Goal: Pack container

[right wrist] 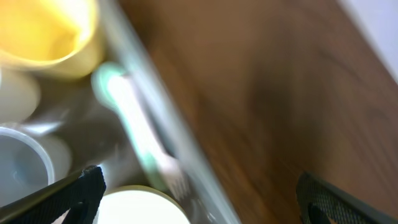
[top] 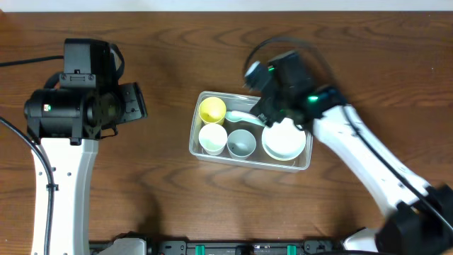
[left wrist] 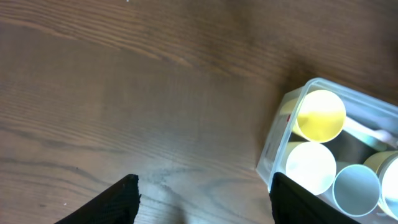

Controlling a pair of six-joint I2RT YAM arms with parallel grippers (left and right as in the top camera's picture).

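While the clear container [top: 193,134] sits on the worktop [top: 163,205] between the two arms, holding a yellow cup [top: 211,110], a white cup [top: 212,139], a pale blue cup [top: 241,144], a white bowl [top: 284,140] and a pale utensil [top: 241,117], we see the right hand [right wrist: 199,196] released, its fingers spread over the container's far rim. We find the left hand [left wrist: 205,202] likewise released, over bare wood just left of the container.

Readable text: none in any view.
Container [left wrist: 348,93] wall: clear plastic, no writing seen.
Left arm [top: 60,112] housing: tiny green-and-red spot, no letters legible.
Right arm [top: 304,99]: green lights, no writing legible.
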